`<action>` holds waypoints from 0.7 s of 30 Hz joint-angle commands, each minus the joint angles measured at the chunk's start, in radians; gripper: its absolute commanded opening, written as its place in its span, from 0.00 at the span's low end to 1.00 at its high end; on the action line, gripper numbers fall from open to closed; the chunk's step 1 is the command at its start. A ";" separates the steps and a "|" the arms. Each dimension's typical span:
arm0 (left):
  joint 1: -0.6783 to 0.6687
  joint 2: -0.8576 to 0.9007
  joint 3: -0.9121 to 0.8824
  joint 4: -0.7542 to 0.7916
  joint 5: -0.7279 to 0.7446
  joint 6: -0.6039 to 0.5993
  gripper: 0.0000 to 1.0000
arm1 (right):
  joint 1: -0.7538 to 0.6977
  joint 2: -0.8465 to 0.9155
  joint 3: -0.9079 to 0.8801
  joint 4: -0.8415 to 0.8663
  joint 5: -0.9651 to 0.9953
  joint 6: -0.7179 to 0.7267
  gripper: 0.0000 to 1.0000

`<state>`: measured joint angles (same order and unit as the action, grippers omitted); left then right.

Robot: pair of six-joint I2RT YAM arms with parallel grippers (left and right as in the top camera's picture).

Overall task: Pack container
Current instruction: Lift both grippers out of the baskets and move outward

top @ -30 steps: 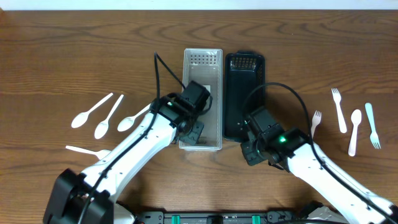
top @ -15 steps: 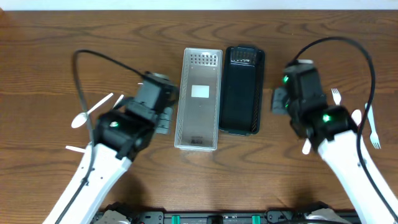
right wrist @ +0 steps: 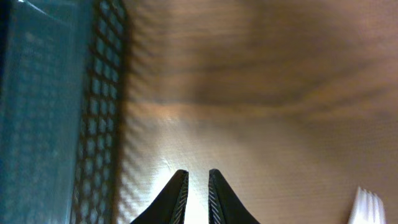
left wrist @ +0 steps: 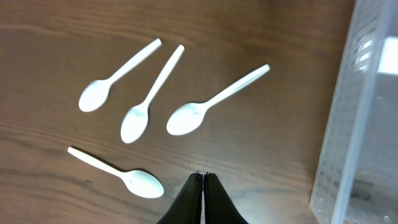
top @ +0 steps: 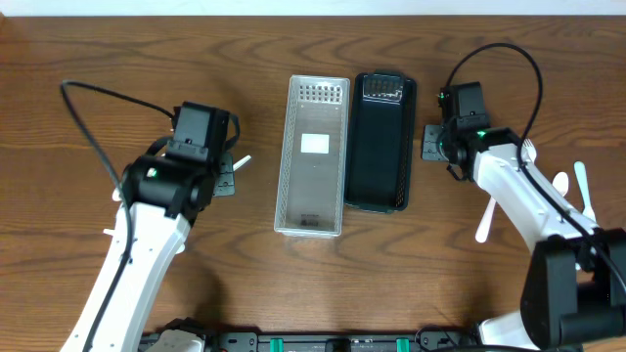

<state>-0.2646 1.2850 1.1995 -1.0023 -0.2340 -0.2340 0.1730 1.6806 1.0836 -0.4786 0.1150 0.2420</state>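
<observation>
1. The left claw [left wrist: 203,176] is clenched on nothing, its tips pressed together above the wooden table [left wrist: 280,143].
2. In its wrist view a lone spoon [left wrist: 121,173] lies just beside the tips, on the picture's left.
3. Further ahead of that claw sits a fan of three spoons [left wrist: 149,96] (all white plastic, bowls pointing back towards the claw).
4. The clear container [left wrist: 348,137] stands on the claw's other side, at the picture's right edge, apart from the tips.
5. The right claw [right wrist: 196,175] is released: a narrow gap shows between its tips, with nothing in it.
6. The black container [right wrist: 99,93] shows its mesh wall close by on the picture's left of this claw.
7. A fork [right wrist: 367,205] peeks in at the opposite lower corner.
8. From overhead, both containers sit side by side between the two claws.
</observation>
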 commanded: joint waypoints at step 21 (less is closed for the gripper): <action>0.006 0.146 -0.005 -0.004 0.042 -0.011 0.06 | -0.004 0.077 0.000 0.091 -0.335 -0.106 0.20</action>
<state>-0.2634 1.4261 1.1995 -1.0061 -0.1928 -0.2363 0.1722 1.7580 1.0836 -0.3767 -0.2665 0.1116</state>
